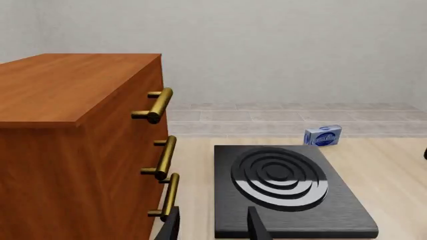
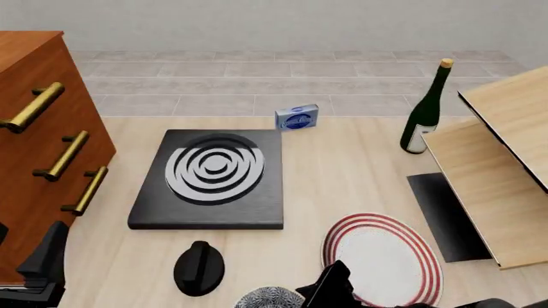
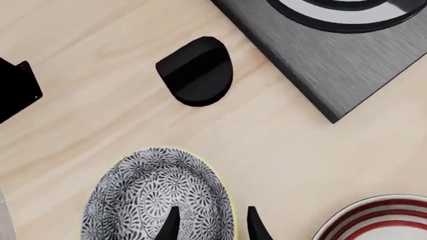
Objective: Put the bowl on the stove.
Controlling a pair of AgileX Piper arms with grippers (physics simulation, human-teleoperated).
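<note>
Where visible, right gripper (image 3: 212, 222) seemingly straddles bowl (image 3: 157, 200) rim.

A wooden chest of drawers (image 2: 38, 147) with brass handles (image 2: 67, 155) stands at the left. A small blue box (image 2: 297, 118) sits near the table's far edge, a green wine bottle (image 2: 427, 109) upright to its right. A red-ringed white plate (image 2: 385, 256) lies near a black knob (image 2: 199, 267). Pale wooden boards (image 2: 496, 173) lean over a dark mat (image 2: 443, 215).
</note>
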